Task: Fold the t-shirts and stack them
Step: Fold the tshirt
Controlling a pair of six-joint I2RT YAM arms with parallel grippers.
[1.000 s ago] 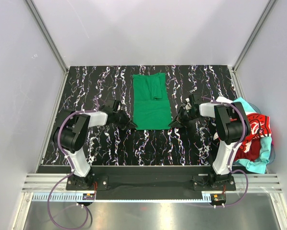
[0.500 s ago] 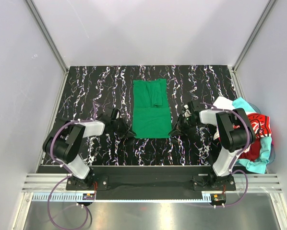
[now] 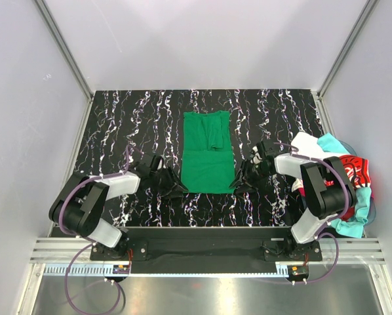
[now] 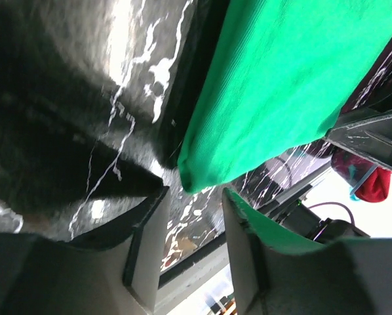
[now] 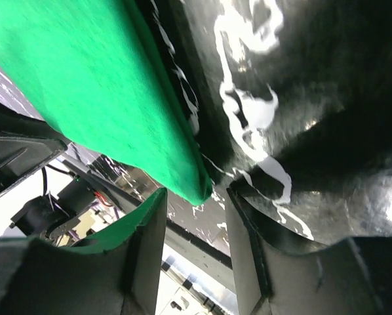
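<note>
Four t-shirts on record.

Item 1: green t-shirt (image 3: 208, 154). It is folded to a long narrow strip and lies flat at the middle of the table (image 3: 117, 118). Its long axis runs near to far, and a smaller fold of cloth sits on the far half.

Items 2–4: red t-shirt (image 3: 345, 180), turquoise t-shirt (image 3: 356, 213) and white t-shirt (image 3: 305, 141). All three are heaped unfolded past the table's right edge, beside the right arm.

Left gripper (image 3: 172, 190): low at the strip's near-left corner, pointing right toward it. In the left wrist view the two fingers stand apart with a clear gap and nothing is pinched. The green corner lies just ahead of that gap. Whether a fingertip touches the cloth cannot be told.

Right gripper (image 3: 240, 184): low at the near-right corner, pointing left. In the right wrist view it is likewise parted and holds nothing, with the corner just ahead of the gap.

Governing relation: the near hem lies between the two grippers, one corner to each. Each arm is equally near its own corner, and the far hem lies straight away along the long axis.

Judgement: the step in hand looks like grasping both near corners, probably before the near hem is carried toward the far one. Each gripper would need to slide onto its corner and close on every layer. A missed layer could skew the strip. The task looks early, with one shirt part-folded, three untouched and no stack begun.
</note>
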